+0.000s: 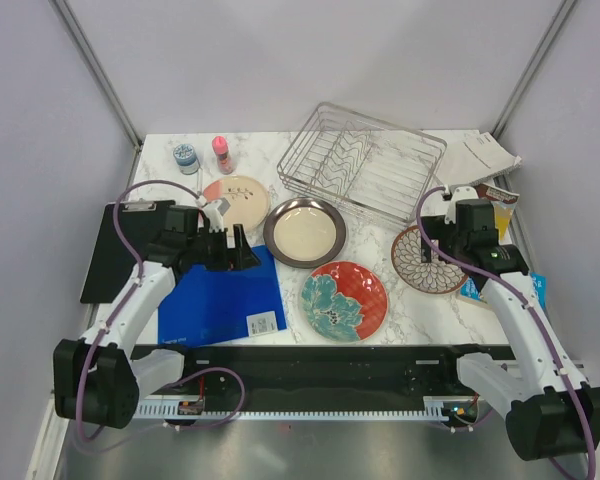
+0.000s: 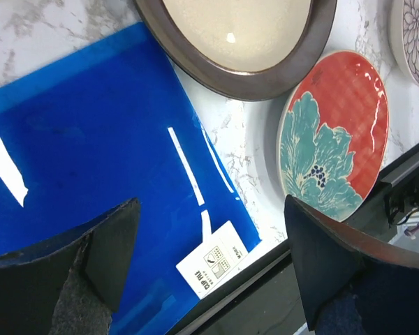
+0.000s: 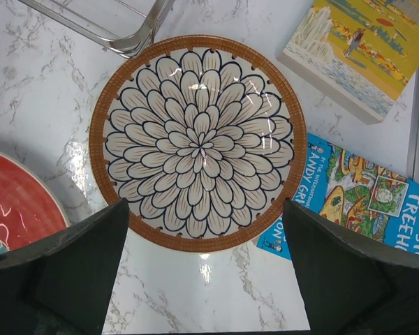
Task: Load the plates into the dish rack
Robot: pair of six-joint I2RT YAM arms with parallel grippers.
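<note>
The dish rack point(image 1: 365, 170), a silver wire basket, stands empty at the back of the table. Four plates lie flat in front of it: cream-pink with a twig mark point(image 1: 238, 200), cream with a dark rim point(image 1: 304, 232), red-orange with a teal flower point(image 1: 344, 300), and white with dark-outlined petals point(image 1: 420, 262). My left gripper point(image 1: 242, 252) hangs open over the blue folder point(image 2: 91, 139), left of the red-orange plate point(image 2: 335, 132). My right gripper point(image 3: 206, 204) hovers open above the near edge of the petal plate point(image 3: 199, 143), holding nothing.
A black clipboard point(image 1: 115, 250) lies at the left edge. Two small jars point(image 1: 185, 157) point(image 1: 222, 153) stand at the back left. Papers point(image 1: 485, 155) and picture books point(image 3: 349, 195) crowd the right side, one book touching the petal plate. A rack corner point(image 3: 112, 28) sits just beyond that plate.
</note>
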